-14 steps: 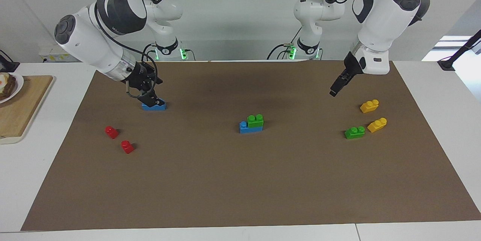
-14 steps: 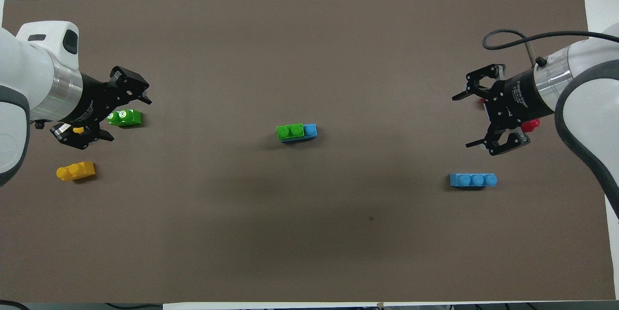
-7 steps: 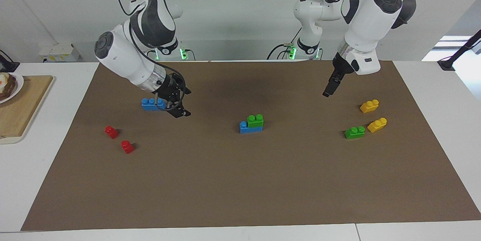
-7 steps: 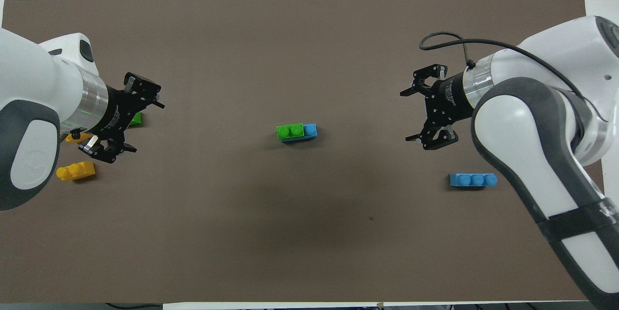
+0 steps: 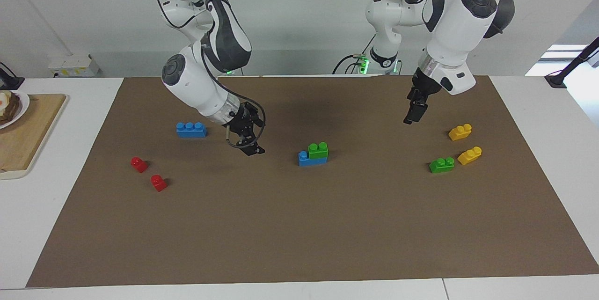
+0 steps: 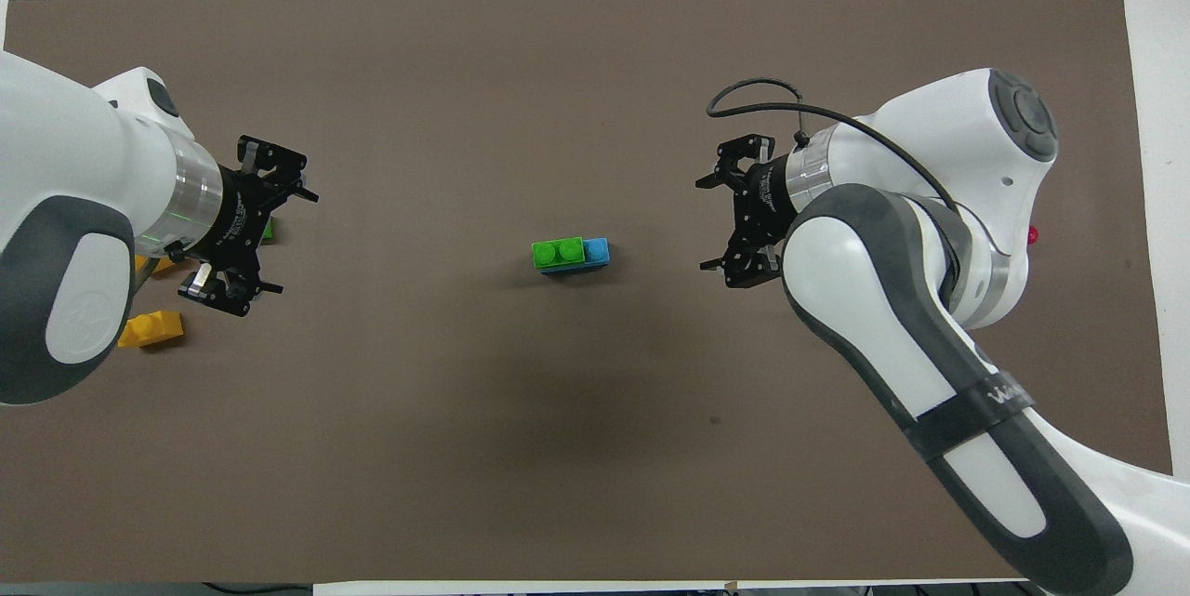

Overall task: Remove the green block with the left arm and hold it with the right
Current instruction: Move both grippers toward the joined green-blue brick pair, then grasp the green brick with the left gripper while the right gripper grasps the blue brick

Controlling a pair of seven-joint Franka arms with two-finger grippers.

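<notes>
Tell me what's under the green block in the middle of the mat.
The green block sits on a longer blue brick, covering two of its studs; one blue stud shows at the end toward the right arm. The covered studs can't be seen.

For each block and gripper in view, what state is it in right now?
Green block: stacked on the middle blue block.
Loose green block: flat on the mat.
Yellow blocks: loose, apart.
Red blocks: loose, apart.
Other blue block: alone.
Left gripper: open, empty.
Right gripper: open, empty.
</notes>
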